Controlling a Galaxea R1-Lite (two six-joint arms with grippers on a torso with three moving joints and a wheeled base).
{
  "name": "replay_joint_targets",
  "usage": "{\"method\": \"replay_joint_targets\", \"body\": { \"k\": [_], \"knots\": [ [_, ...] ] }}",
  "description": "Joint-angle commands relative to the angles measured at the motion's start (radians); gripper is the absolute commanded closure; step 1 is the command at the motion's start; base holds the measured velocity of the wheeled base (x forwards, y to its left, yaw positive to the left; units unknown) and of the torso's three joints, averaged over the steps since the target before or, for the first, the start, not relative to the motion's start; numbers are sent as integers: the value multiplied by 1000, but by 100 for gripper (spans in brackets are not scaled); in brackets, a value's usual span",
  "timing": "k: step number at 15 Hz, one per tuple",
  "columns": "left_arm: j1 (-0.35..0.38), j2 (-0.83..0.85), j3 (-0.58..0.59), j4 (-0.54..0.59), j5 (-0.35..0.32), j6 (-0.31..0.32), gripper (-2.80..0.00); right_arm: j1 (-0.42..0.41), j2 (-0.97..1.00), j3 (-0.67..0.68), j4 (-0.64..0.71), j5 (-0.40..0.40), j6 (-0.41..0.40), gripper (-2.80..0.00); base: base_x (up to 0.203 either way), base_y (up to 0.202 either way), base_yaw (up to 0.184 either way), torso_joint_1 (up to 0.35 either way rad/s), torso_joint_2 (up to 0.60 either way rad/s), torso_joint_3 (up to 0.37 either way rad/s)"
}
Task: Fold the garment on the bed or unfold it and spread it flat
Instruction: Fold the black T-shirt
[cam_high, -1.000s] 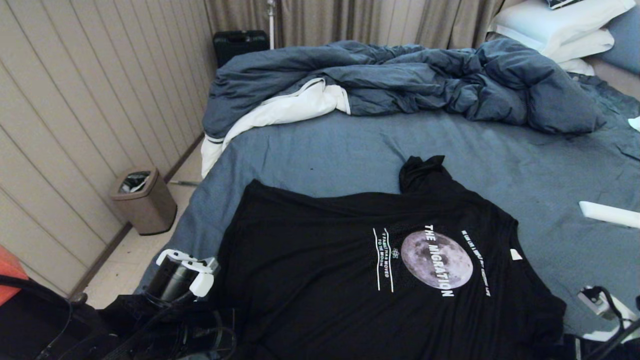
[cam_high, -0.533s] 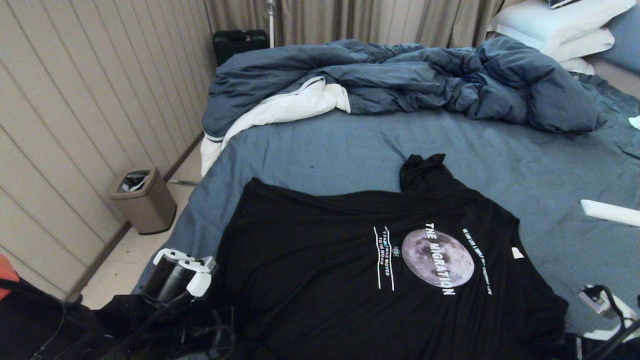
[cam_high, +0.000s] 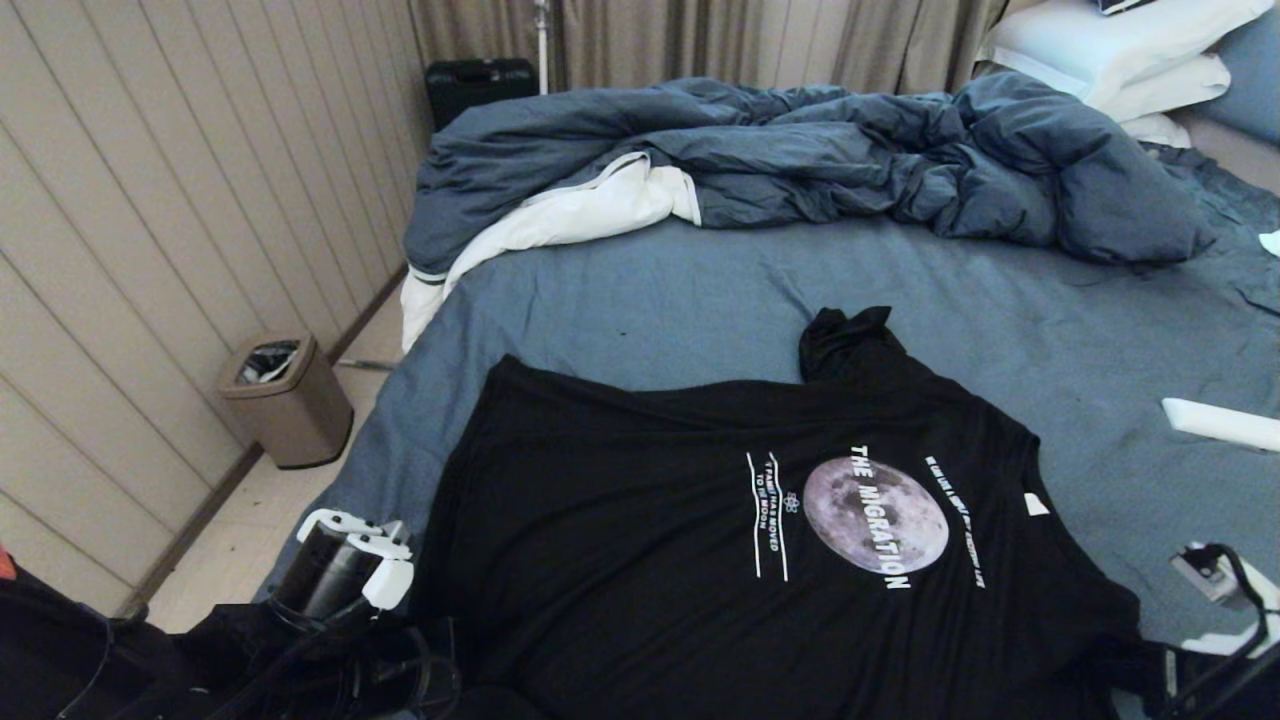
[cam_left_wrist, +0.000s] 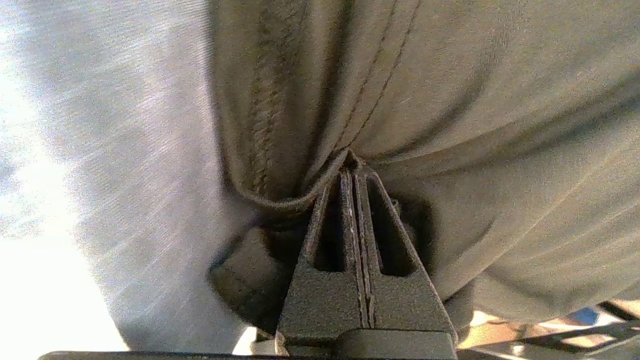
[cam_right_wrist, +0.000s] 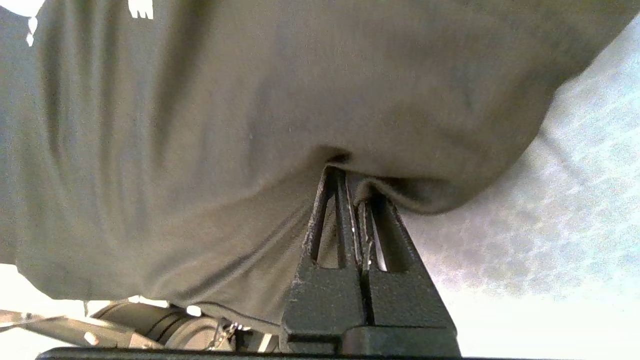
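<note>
A brown waste bin (cam_high: 287, 400) stands by the panelled wall (cam_high: 150, 250), a black case (cam_high: 480, 88) near the curtains (cam_high: 720, 40).

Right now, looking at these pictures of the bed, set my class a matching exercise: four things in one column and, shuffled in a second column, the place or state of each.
Things:
1. T-shirt
2. duvet
3. bin
4. left gripper

Places or states:
A. on the floor by the panelled wall
B. bunched up along the far side of the bed
C. shut on a hem of dark cloth
D. spread on the sheet, moon print up

Pairs: 1-D, 2-B, 3-A, 4-C
</note>
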Motion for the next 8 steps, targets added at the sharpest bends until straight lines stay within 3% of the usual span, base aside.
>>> {"method": "replay_joint_targets", "body": {
  "k": [1,5,8],
  "knots": [
    [12,-46,10,1,9,22,0,1,-20,-7,-4,5,0,0,0,0,0,0,0,0],
    [49,-189,-4,33,25,89,0,-3,-11,-10,-6,5,18,0,0,0,0,0,0,0],
    [57,-269,-84,161,25,104,0,-3,-11,-35,-4,4,40,0,0,0,0,0,0,0]
  ]
}}
